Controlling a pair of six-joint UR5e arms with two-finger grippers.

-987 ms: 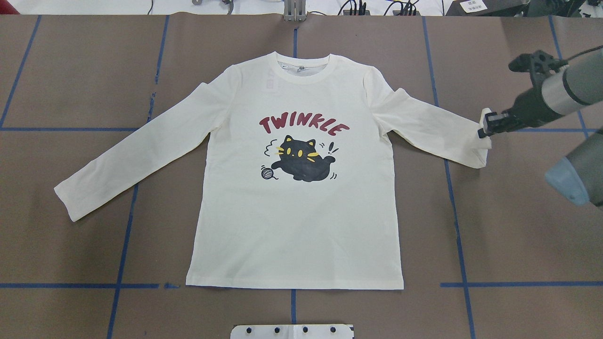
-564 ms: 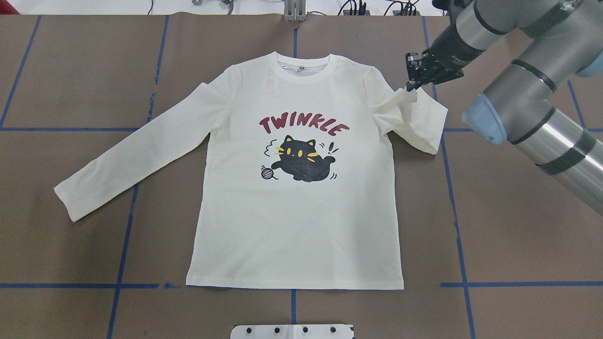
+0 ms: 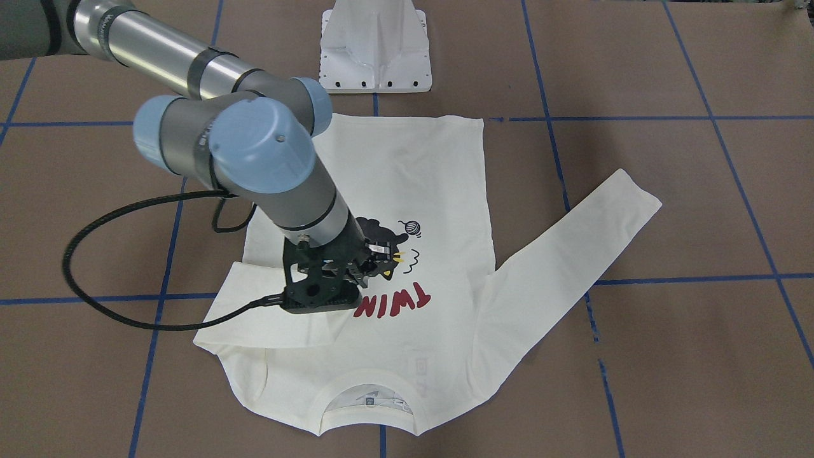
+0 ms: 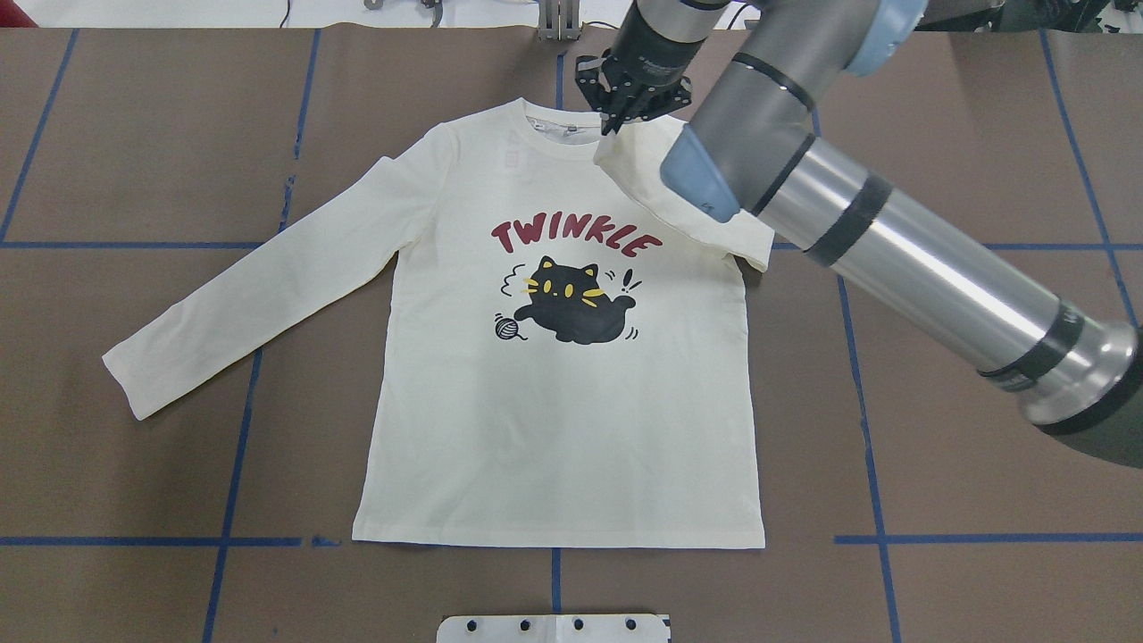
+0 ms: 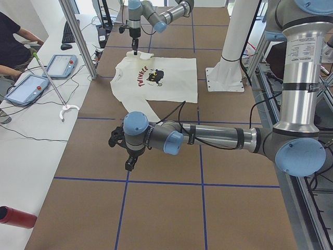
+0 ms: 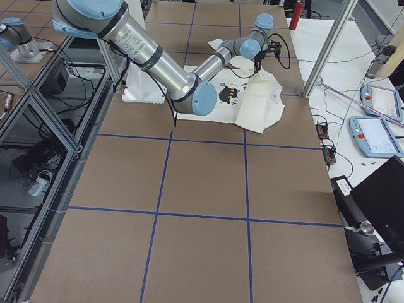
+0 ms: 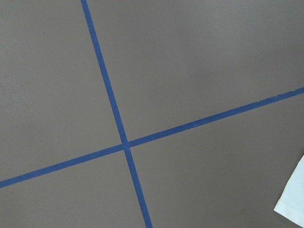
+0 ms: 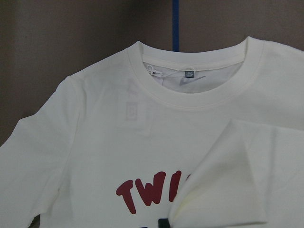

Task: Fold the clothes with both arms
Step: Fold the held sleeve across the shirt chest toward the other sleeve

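In the right gripper [image 4: 616, 125], pinched fast between closed fingers: the cuff of the right sleeve [image 4: 629, 170], folded back over the shoulder and held just beside the collar [image 4: 571, 134]. At the left gripper [image 5: 128, 156], out over bare table near the left cuff: cannot tell whether spread or pressed together.

Under the T-shirt [image 4: 554, 429], flat and print up: a brown table [image 4: 982, 429] gridded with blue tape [image 4: 235, 482].

From above, "TWINKLE" [image 4: 576, 237] whole; from the front, its last letters hidden behind the gripper. From the left end: a white bench with screen pendants [image 5: 58, 65], a seated person [image 5: 13, 44], a red bottle [image 5: 15, 217]. From the left wrist, a tape crossing and one white cloth corner [image 7: 293, 199].
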